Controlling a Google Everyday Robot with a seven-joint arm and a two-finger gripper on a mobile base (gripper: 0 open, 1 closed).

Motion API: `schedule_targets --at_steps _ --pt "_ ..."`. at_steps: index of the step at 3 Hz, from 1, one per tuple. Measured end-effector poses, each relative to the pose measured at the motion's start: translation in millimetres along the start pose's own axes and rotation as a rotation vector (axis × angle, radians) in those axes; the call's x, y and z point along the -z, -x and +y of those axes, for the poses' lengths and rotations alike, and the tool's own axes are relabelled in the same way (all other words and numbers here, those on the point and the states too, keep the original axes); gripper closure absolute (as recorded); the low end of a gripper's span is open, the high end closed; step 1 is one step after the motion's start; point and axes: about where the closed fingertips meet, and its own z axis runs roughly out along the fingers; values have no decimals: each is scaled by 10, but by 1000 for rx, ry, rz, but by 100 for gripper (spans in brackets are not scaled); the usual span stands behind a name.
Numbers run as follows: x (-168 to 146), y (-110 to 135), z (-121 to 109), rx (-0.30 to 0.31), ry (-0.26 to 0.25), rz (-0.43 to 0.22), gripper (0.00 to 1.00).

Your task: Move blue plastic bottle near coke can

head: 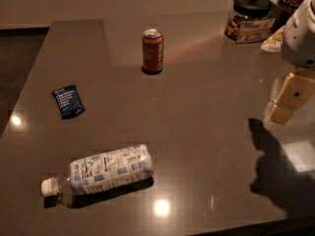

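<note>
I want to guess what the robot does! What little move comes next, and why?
Probably swing the gripper from the right side leftward and nearer, toward the blue plastic bottle. The bottle lies on its side, untouched, far from the upright coke can, and the gripper hangs well away from it.

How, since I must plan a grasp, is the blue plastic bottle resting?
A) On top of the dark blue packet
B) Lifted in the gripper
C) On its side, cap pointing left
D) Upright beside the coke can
C: the blue plastic bottle lies on its side with its white cap at the left, well apart from the upright coke can; the gripper is at the view's right edge, touching neither.
</note>
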Motion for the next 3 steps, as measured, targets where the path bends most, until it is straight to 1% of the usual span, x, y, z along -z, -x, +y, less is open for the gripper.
schedule_targets --at_steps 1,2,3 --pt "-5 48 14 7 0 -7 0" --pt "-79 260 117 47 11 -32 0" --pt "-236 579 320 125 56 -67 0"
